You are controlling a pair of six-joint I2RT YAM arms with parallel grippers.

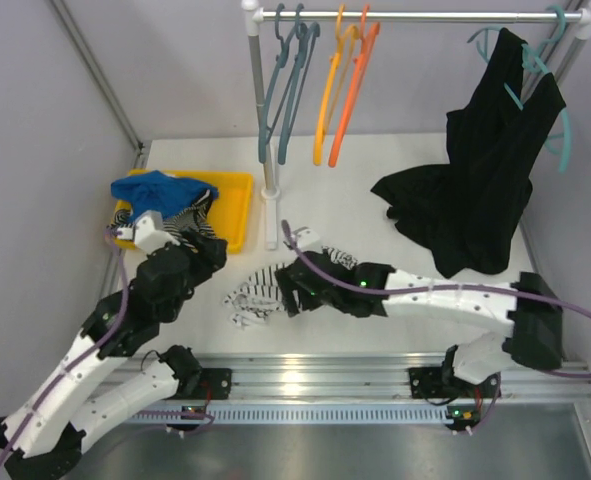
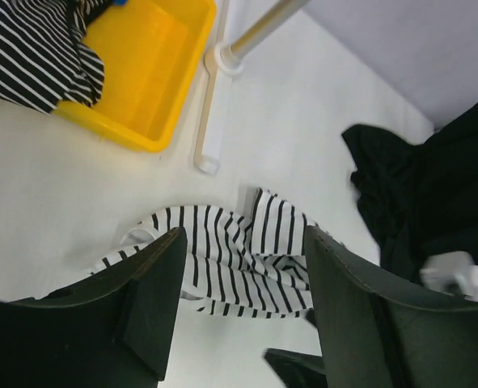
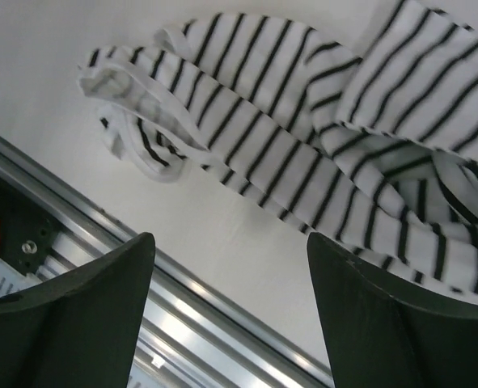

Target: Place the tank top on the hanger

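Near edge: a ribbed, shiny aluminium rail [image 1: 305, 375] runs along the front of the matte white worktop [image 1: 355, 215].

Just past it you have the tank top [image 3: 303, 153], crumpled on the worktop between the two arms. It is soft knit, white with thin black stripes, folded over itself in ridges. One narrow rolled edge curls toward the rail.

Your right gripper [image 3: 230, 242] sits over the top's right side, dark flat-faced fingers spread wide, nothing pinched. You cannot tell whether they touch the cloth. Your left gripper [image 2: 244, 234] is off to the top's left, fingers likewise spread and holding nothing.

Farther left: a glossy yellow plastic tray [image 1: 237, 205], with a bold-striped garment [image 2: 28, 48] spilling over its rim and a blue cloth [image 1: 155, 185] heaped on top.

Right: a large black garment [image 1: 485, 190] drapes from the rack down onto the worktop.

Far back: the hanger [image 1: 355, 80], thin red-orange plastic, hangs bare on the metal bar [image 1: 425, 15]. It is just beside a yellow-orange hanger [image 1: 327, 95], with teal hangers [image 1: 285, 90] further left.
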